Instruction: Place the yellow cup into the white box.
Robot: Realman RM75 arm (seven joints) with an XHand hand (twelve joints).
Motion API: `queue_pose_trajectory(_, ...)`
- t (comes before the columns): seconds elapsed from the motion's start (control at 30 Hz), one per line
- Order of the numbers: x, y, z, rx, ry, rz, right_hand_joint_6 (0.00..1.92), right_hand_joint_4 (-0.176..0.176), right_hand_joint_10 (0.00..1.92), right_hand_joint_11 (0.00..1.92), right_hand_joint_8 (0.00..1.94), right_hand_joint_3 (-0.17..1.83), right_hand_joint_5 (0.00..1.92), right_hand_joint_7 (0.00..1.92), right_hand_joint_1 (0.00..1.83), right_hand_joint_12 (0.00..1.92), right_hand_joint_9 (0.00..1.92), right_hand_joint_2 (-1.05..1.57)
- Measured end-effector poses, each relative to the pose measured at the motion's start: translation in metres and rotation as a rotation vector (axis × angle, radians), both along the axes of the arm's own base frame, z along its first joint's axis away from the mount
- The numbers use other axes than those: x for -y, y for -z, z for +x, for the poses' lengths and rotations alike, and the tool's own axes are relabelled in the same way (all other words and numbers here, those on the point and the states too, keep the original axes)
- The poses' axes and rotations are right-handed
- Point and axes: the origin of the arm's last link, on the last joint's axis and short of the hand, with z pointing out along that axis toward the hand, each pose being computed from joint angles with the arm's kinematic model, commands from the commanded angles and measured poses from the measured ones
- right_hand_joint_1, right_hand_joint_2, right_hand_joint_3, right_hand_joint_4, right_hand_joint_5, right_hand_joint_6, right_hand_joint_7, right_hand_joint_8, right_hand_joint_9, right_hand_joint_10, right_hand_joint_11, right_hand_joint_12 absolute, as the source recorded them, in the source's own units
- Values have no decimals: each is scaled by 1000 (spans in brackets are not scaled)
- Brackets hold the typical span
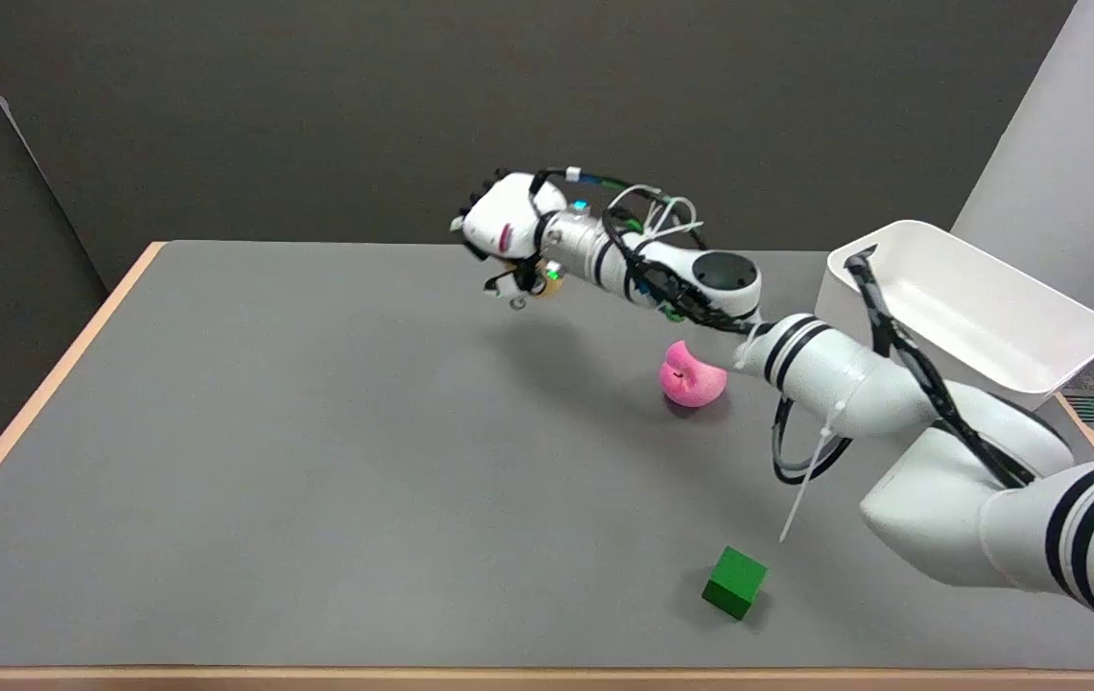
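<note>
We see the robot's right arm [892,403], white with black bands and black cables strapped along it, reaching in from the lower right and stretching across the grey table top [317,461] toward its far edge. Its black-and-white right hand [501,235] is raised above the table near that far edge, the back of the hand turned toward us and the fingers curled downward. Just below the hand, between the curled fingers, we can make out a small sliver of the yellow cup [539,285]; most of it is hidden by the hand, so we read the hand as grasping the cup, lifted clear of the surface, with a soft shadow lying on the table beneath it. The white rectangular plastic box [988,317] stands at the table's far right corner, open side up, well apart from the hand. A pink, rounded, soft-looking toy [693,374] lies on the table just beside the forearm, and a small green cube [734,582] sits near the front edge, well apart from both.
</note>
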Motion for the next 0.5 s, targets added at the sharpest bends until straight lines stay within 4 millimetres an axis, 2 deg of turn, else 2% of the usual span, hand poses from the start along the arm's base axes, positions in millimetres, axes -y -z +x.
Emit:
queue_pose_trajectory(0.3,9,-46,16,-65,-45,-118,1650,-94,1227,733,1249,203,562,843,1162,1921,801,1174)
queue_pose_trajectory(0.5,12,-87,25,-104,-65,-211,1636,-95,1227,744,1249,218,567,853,1166,1921,805,1162)
